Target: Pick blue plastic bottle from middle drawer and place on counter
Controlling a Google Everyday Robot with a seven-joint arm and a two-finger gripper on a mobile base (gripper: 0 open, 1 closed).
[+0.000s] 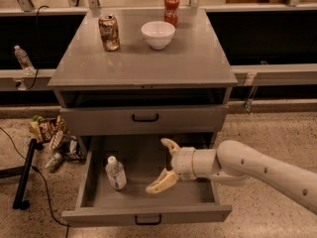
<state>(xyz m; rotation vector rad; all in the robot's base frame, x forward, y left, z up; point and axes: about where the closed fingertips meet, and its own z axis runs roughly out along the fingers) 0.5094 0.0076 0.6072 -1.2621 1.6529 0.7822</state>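
Observation:
The blue plastic bottle (115,172), clear with a white cap and pale label, lies in the left part of the open middle drawer (148,213), the lowest grey tray with a black handle. My gripper (162,165) reaches in from the right over the drawer's middle, to the right of the bottle and apart from it. Its two pale fingers (159,182) are spread open and hold nothing. The counter (143,63) is the grey flat top above.
On the counter stand a brown can (109,32), a white bowl (158,34) and a red can (171,9). A shut drawer (144,118) sits above the open one. Snack bags and litter (54,138) lie on the floor at left, with a black stand (24,175).

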